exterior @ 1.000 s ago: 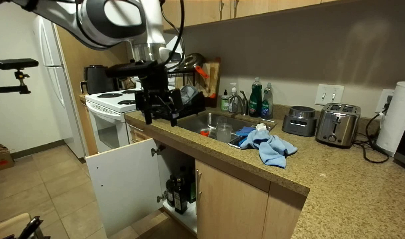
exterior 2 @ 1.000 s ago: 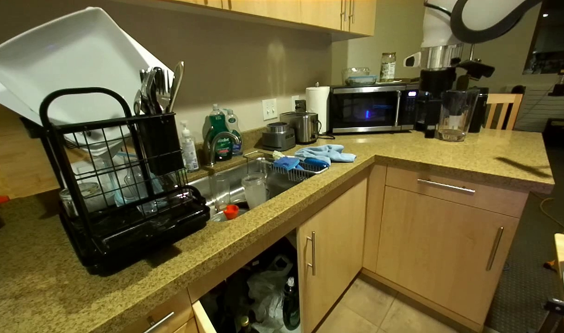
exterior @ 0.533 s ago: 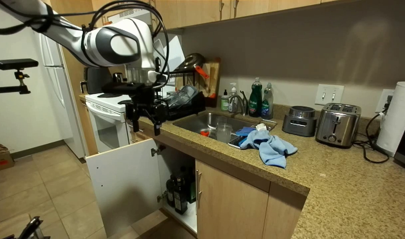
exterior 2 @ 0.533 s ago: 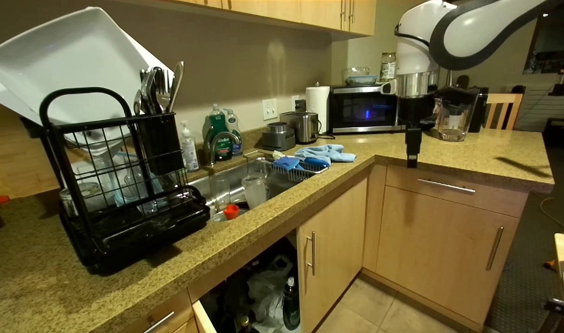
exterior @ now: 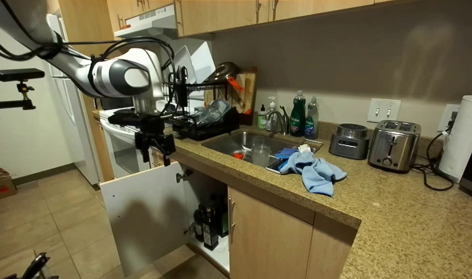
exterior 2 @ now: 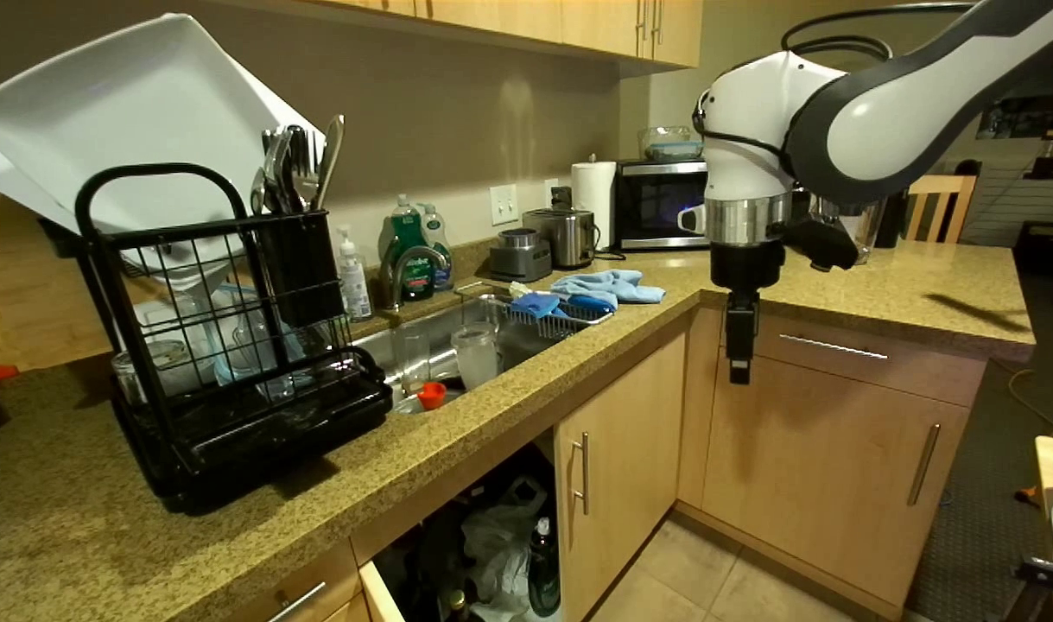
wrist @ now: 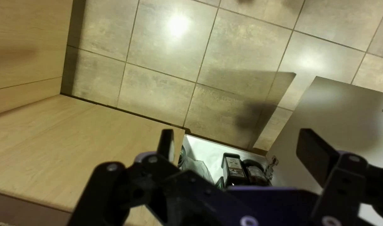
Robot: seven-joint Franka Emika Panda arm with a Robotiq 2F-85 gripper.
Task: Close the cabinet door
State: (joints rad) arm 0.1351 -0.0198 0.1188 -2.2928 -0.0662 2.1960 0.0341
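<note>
The cabinet door stands wide open, its plain white inner face (exterior: pixel 146 240) turned toward the camera in an exterior view. In an exterior view only its pale edge (exterior 2: pixel 377 594) shows. Its inner face also fills the right of the wrist view (wrist: pixel 339 119). My gripper (exterior: pixel 156 161) points down, open and empty, around the level of the door's top edge. It also shows in an exterior view (exterior 2: pixel 739 373). In the wrist view the jaws (wrist: pixel 237 138) are spread above the cabinet opening, one finger over the door's inner face; I see no contact. The door's handle is hidden.
The matching wood door (exterior: pixel 272 236) beside the opening is shut, with a bar handle (exterior 2: pixel 583 473) sticking out. Dark bottles (exterior: pixel 210 228) stand inside the cabinet. The granite counter edge (exterior: pixel 255 176) overhangs above. A dish rack (exterior 2: pixel 232 432) and a sink (exterior: pixel 241 141) are on the counter.
My gripper has come down from above counter height, moving left in both exterior views. Its shadow now falls on the door's inner face. The door has not moved.
</note>
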